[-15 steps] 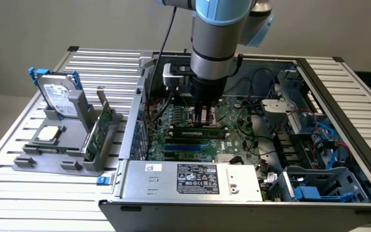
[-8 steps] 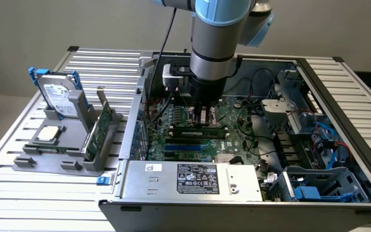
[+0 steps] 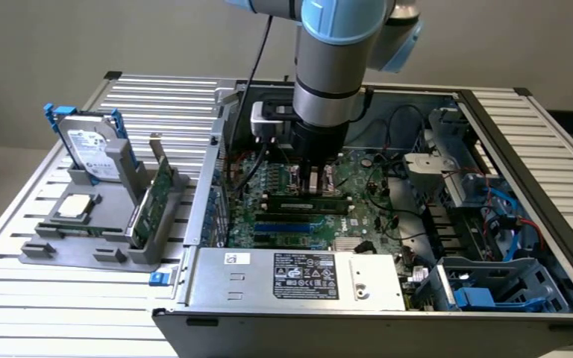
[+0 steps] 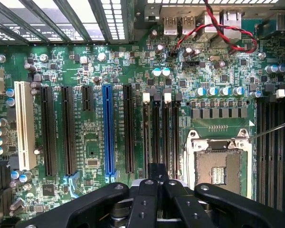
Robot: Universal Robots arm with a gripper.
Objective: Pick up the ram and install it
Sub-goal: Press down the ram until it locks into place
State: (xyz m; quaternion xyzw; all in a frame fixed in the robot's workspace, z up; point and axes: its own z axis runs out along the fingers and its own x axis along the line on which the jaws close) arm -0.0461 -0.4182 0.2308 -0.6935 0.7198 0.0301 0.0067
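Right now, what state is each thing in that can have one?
ram: level at the motherboard's memory slots, right under the gripper; seated or not, cannot tell.
computer case: side open, motherboard exposed.
hard drive: upright in the grey holder.
expansion card: on edge in the same holder.

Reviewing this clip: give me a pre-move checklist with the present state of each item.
1. Gripper above the memory slots: ok.
2. Ram lying along the slots, below the gripper: ok.
3. Ram pressed fully home: cannot tell.
4. White slot latches closed: cannot tell.
5. Red-black cable away from the slots: ok.
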